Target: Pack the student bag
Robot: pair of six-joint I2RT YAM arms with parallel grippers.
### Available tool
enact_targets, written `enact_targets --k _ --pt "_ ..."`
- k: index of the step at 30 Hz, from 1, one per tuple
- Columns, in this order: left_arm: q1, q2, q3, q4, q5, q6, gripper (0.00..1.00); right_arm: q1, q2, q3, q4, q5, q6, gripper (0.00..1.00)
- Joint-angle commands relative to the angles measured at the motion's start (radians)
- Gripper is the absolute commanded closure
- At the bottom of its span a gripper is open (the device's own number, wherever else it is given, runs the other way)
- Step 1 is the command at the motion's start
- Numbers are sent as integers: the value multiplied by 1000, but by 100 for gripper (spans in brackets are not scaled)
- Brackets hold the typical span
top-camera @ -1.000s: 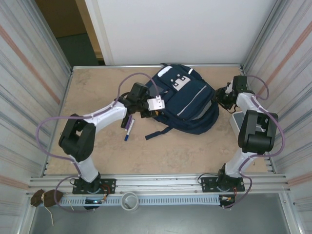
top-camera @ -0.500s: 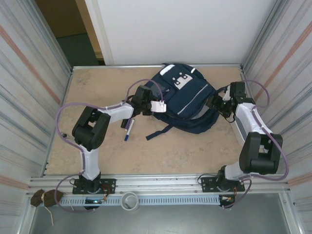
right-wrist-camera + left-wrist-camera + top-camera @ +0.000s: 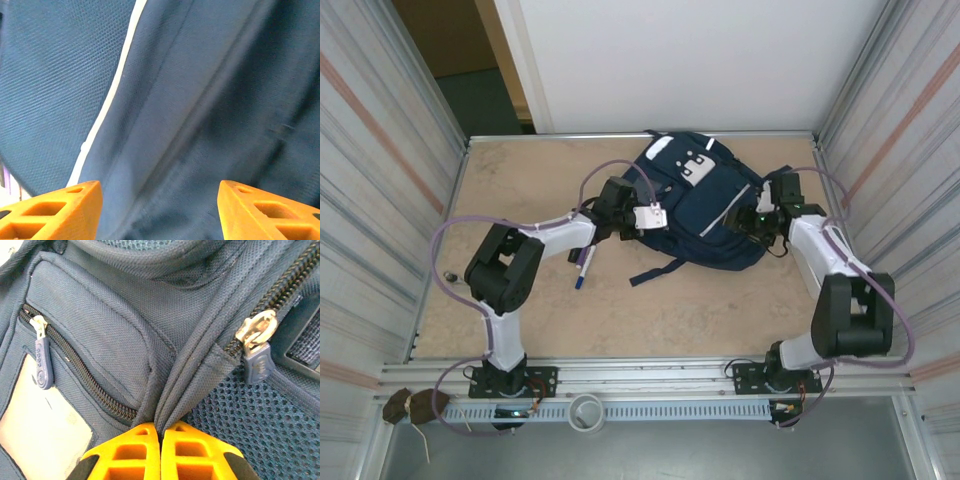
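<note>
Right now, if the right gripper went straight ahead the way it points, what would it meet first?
The student bag: the right gripper, jaws open, faces its navy fabric beside a thin light stripe, with nothing between. It looks close, though depth is hard to judge.

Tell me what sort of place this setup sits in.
Probably a robot test cell, not a classroom: ribbed metal walls box in a beige table, two arms are bolted to a rail at its near edge, and a student bag lies on it.
</note>
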Motion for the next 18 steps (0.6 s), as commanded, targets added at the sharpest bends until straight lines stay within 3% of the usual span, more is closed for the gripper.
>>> enact_targets --k 1,5,9,13,18 --pt "-9 -84 -13 -80 121 -216 100 23 119 95 62 -76 22 40" --pt "-14 -102 -12 -91 173 -341 100 25 249 269 26 -74 -9 44" --pt "-46 -110 -8 -108 186 -418 100 29 241 346 -51 46 -63 42" --pt "-77 -111 -16 -113 159 -473 100 61 104 235 -35 142 -107 39" --pt "-74 -115 -2 -130 183 -506 100 201 -132 -3 94 196 -162 40"
